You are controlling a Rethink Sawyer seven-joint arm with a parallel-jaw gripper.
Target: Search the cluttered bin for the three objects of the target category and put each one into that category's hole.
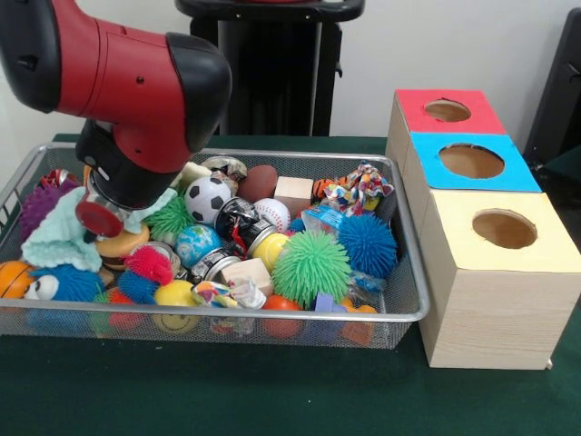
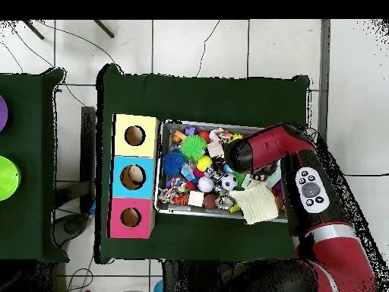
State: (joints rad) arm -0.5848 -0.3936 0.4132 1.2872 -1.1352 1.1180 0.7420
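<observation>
A wire mesh bin [image 1: 413, 313] is packed with toys. Among them are a soccer ball [image 1: 207, 198], a baseball [image 1: 272, 213], a globe ball [image 1: 195, 243], a green spiky ball [image 1: 310, 266], a blue spiky ball [image 1: 368, 243], two pale wooden blocks [image 1: 293, 188] [image 1: 247, 271] and a mint cloth [image 1: 59, 238]. The arm's wrist end [image 1: 127, 173] hangs low over the bin's left part, above the cloth, and hides my gripper beneath it. In the overhead view the arm [image 2: 262, 150] covers the bin's right half [image 2: 171, 128].
Three wooden boxes with round holes stand beside the bin: red top [image 1: 448, 111], blue top [image 1: 470, 161] and yellow top [image 1: 504, 229]. Overhead they line up as yellow [image 2: 135, 135], blue [image 2: 133, 176] and red [image 2: 131, 217]. Green cloth covers the table [image 1: 272, 391].
</observation>
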